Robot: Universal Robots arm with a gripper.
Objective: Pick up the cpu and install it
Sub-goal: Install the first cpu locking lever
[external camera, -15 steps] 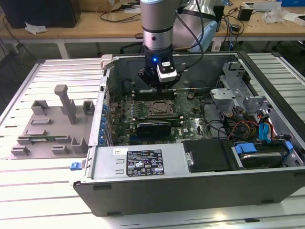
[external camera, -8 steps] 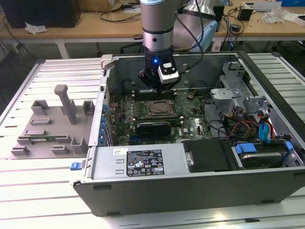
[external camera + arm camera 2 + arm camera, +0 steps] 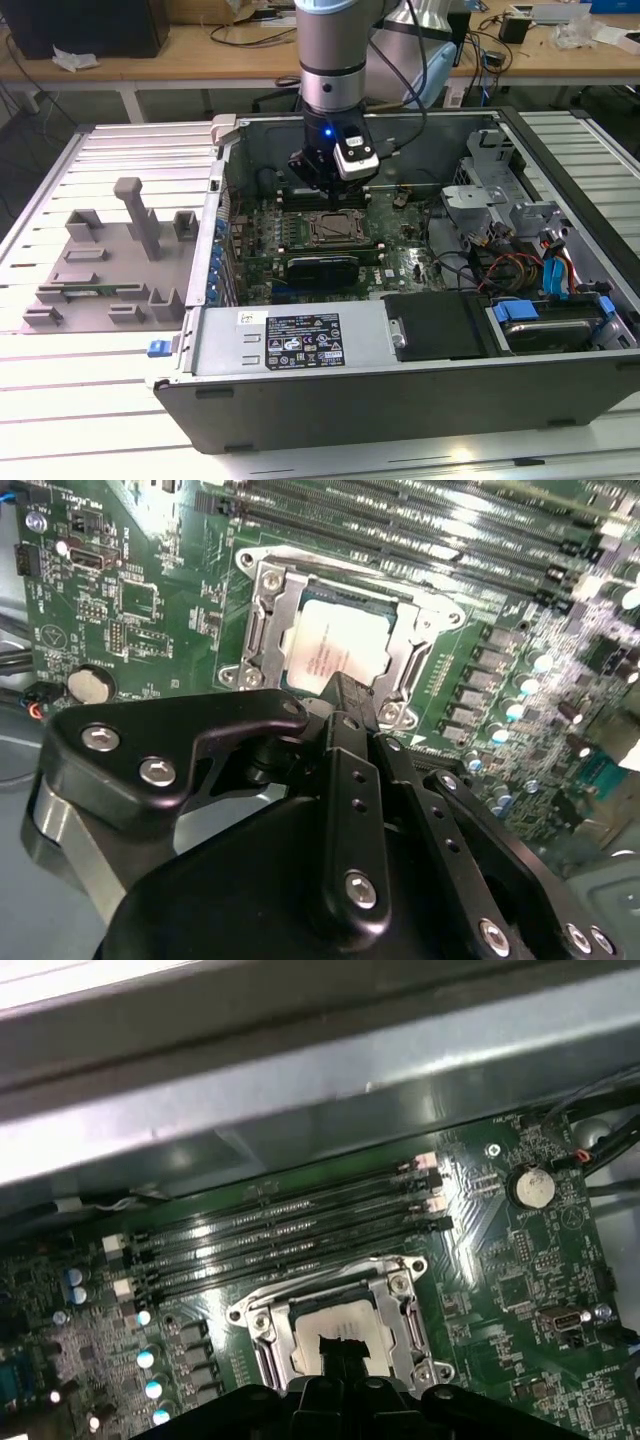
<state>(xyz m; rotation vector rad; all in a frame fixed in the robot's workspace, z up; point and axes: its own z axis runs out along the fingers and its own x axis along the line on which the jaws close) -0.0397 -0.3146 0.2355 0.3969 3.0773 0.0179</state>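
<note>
CPU sits seated in the motherboard socket, so we judge install near done; gripper hovers just above, its claw is shut and empty; next needs a clean lift.

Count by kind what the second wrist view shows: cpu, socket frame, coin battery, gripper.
cpu, lying in the socket: 1
socket frame: 1
coin battery: 1
gripper: 1
Total: 4

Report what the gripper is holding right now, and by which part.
Nothing. The gripper hangs over the cpu, which lies in the socket; the fingertips are shut and empty.
</note>
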